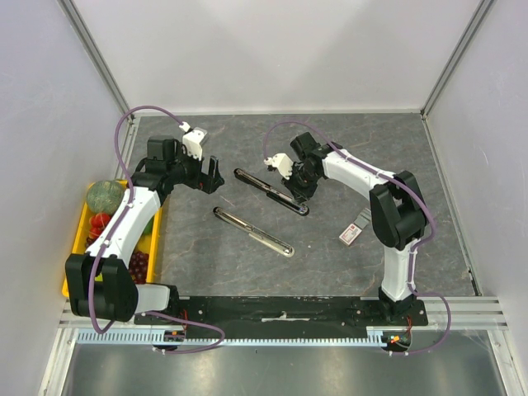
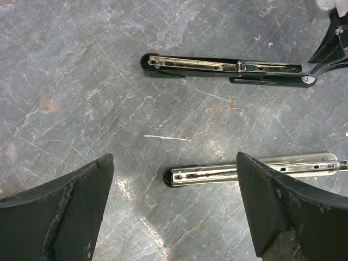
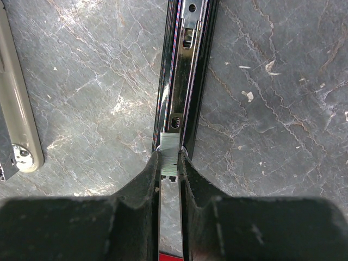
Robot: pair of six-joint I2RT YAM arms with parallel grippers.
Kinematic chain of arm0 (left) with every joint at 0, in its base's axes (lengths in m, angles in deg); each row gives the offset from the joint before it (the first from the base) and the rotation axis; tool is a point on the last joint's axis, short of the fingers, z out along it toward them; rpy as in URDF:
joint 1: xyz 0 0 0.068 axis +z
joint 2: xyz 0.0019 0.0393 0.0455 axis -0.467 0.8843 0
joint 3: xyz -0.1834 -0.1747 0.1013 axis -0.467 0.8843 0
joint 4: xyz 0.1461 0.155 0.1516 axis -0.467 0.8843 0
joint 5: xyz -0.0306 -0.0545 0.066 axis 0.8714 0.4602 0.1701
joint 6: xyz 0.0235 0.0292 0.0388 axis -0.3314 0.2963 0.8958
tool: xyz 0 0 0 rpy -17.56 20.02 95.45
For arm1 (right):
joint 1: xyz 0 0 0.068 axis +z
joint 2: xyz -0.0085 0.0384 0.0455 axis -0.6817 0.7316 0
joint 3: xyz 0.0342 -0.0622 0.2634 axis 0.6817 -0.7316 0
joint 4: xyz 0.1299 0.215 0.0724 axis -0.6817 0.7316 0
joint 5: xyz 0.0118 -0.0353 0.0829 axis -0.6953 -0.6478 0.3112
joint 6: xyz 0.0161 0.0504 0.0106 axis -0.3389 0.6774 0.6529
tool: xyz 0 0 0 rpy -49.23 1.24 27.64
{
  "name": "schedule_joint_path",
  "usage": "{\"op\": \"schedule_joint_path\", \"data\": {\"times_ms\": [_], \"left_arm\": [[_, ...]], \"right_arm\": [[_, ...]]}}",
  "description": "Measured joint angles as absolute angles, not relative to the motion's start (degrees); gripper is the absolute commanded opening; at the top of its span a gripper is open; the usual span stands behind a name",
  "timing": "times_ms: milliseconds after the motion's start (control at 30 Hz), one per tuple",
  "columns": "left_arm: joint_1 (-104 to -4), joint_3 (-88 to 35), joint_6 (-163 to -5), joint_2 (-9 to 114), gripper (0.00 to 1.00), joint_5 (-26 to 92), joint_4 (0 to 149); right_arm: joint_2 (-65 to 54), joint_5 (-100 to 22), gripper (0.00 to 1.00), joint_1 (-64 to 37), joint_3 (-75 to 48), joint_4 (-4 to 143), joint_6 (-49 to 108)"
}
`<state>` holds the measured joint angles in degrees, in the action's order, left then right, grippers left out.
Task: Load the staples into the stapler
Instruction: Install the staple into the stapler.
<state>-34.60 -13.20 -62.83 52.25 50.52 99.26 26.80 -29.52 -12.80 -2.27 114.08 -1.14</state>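
The grey marbled desk (image 1: 332,131) carries everything, with the left arm (image 1: 124,223) and right arm (image 1: 400,214) both reaching in toward its middle. At the left edge is a yellow tray (image 1: 76,247) holding fruit: a green melon (image 1: 105,196) at its far end, dark grapes (image 1: 139,264) nearer the arm bases, and something red between them that is too small to name. None of it seems to belong to this job. Two staplers lie folded out flat and roughly parallel in the centre, the black stapler (image 1: 257,183) farther from the bases and the silver stapler (image 1: 252,231) nearer. Each has its metal rail facing up, which is presumably why they are spread open: the channel has to be exposed to take a refill. The left jaws stand wide apart and hold nothing, hanging above the desk to the left of the staplers, probably on standby to steady a body if it slides. The staples box (image 1: 351,233), white with red print, rests on the desk just beside the right arm's elbow, well apart from both staplers. I cannot tell whether it is open or what remains inside. The right jaws are clamped on a short grey staple strip (image 3: 170,147), held lengthwise in line with the black stapler's open channel and right at it, evidently so it can drop into the rail. Whether it already sits in the groove cannot be told.
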Motion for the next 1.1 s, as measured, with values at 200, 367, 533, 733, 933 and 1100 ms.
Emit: {"op": "schedule_joint_path", "data": {"times_ms": [200, 367, 533, 733, 933, 1100], "left_arm": [[-34.6, -13.2, -62.8, 52.4, 1.00, 50.5, 99.3], [-34.6, -13.2, -62.8, 52.5, 1.00, 50.5, 99.3], [-34.6, -13.2, -62.8, 52.5, 1.00, 50.5, 99.3], [-34.6, -13.2, -62.8, 52.5, 1.00, 50.5, 99.3], [-34.6, -13.2, -62.8, 52.5, 1.00, 50.5, 99.3], [-34.6, -13.2, -62.8, 52.5, 1.00, 50.5, 99.3]], "right_arm": [[27.0, -29.7, 0.14, -12.8, -2.3, 114.1, -1.1], [27.0, -29.7, 0.14, -12.8, -2.3, 114.0, -1.1], [27.0, -29.7, 0.13, -12.8, -2.3, 114.0, -1.1], [27.0, -29.7, 0.13, -12.8, -2.3, 114.1, -1.1], [27.0, -29.7, 0.14, -12.8, -2.3, 114.1, -1.1], [27.0, -29.7, 0.17, -12.8, -2.3, 114.1, -1.1]]}}
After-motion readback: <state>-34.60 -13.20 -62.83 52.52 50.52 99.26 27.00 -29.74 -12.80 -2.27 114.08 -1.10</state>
